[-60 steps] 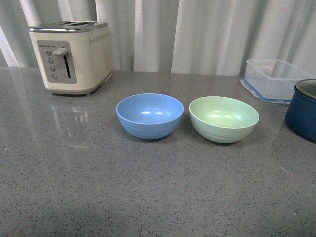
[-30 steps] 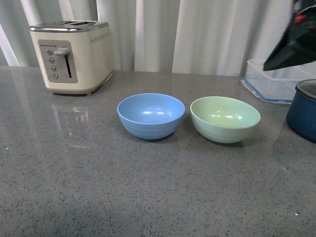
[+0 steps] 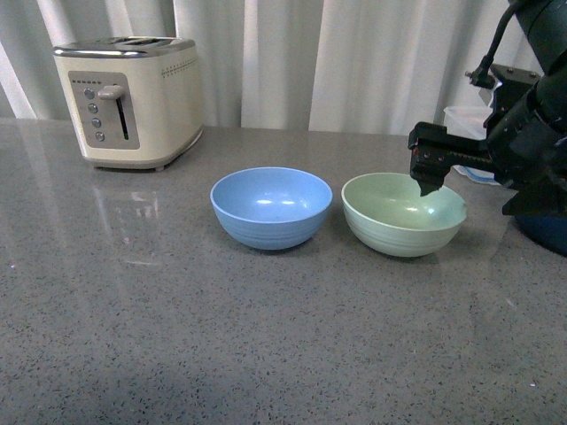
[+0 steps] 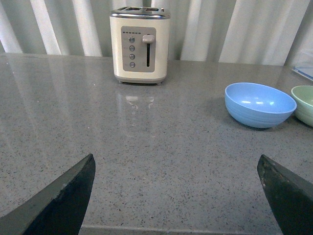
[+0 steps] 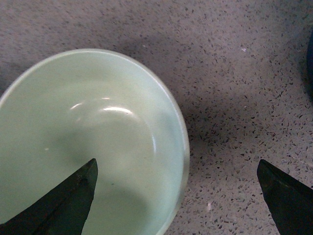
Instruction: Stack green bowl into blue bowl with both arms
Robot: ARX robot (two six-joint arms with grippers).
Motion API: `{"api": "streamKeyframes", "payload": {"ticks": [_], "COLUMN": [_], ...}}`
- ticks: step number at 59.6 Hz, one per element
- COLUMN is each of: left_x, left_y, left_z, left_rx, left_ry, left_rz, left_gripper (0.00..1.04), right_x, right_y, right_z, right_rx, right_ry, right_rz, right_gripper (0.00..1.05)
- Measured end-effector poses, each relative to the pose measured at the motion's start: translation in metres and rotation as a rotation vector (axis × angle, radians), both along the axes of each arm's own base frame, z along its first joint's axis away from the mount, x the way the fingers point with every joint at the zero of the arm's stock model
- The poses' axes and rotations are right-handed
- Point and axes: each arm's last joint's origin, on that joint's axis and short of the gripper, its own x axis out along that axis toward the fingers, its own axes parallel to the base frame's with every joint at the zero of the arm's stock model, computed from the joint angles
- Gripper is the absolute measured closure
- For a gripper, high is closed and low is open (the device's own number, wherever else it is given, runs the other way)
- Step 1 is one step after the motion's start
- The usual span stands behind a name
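The blue bowl (image 3: 271, 206) and the green bowl (image 3: 403, 212) stand side by side on the grey counter, apart from each other, blue on the left. My right arm (image 3: 523, 133) reaches in from the right, and one finger (image 3: 423, 180) hangs over the green bowl's right part. In the right wrist view my right gripper (image 5: 176, 164) is open and empty and straddles the green bowl's (image 5: 88, 142) rim from above. My left gripper (image 4: 175, 157) is open and empty, low over bare counter, with the blue bowl (image 4: 260, 104) and an edge of the green bowl (image 4: 304, 104) far ahead.
A cream toaster (image 3: 128, 102) stands at the back left and also shows in the left wrist view (image 4: 140, 44). A clear plastic container (image 3: 468, 119) and a dark navy pot (image 3: 542, 232) sit to the right of the green bowl, partly behind my right arm. White curtains hang behind the counter.
My right arm has come in from the upper right and lowered over the green bowl's right rim. The bowls have not moved.
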Motion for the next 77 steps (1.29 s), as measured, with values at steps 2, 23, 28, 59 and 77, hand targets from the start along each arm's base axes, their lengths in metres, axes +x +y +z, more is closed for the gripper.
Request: {"api": "streamKeyframes", "payload": {"ticks": [2, 23, 28, 59, 77], "left_x": [0.0, 0.0, 0.0, 0.0, 0.0], "left_y": [0.0, 0.0, 0.0, 0.0, 0.0], "left_z": [0.0, 0.0, 0.0, 0.0, 0.0], "left_rx": [0.0, 0.0, 0.0, 0.0, 0.0], "left_ry": [0.0, 0.0, 0.0, 0.0, 0.0], "left_rz": [0.0, 0.0, 0.0, 0.0, 0.0], "left_gripper": [0.07, 0.07, 0.07, 0.07, 0.07], "right_x": [0.002, 0.015, 0.016, 0.001, -0.008], "right_y": [-0.001, -0.006, -0.007, -0.002, 0.067], "right_z": [-0.004, -0.017, -0.016, 0.036, 0.09], "right_rx": [-0.006, -0.03, -0.032, 0.032, 0.06], "right_ry": [0.008, 0.042, 0.044, -0.082, -0.227], "right_rz": [-0.006, -0.039, -0.043, 0.0, 0.192], "right_gripper": [0.1, 0.56, 0.7, 1.04, 1.04]}}
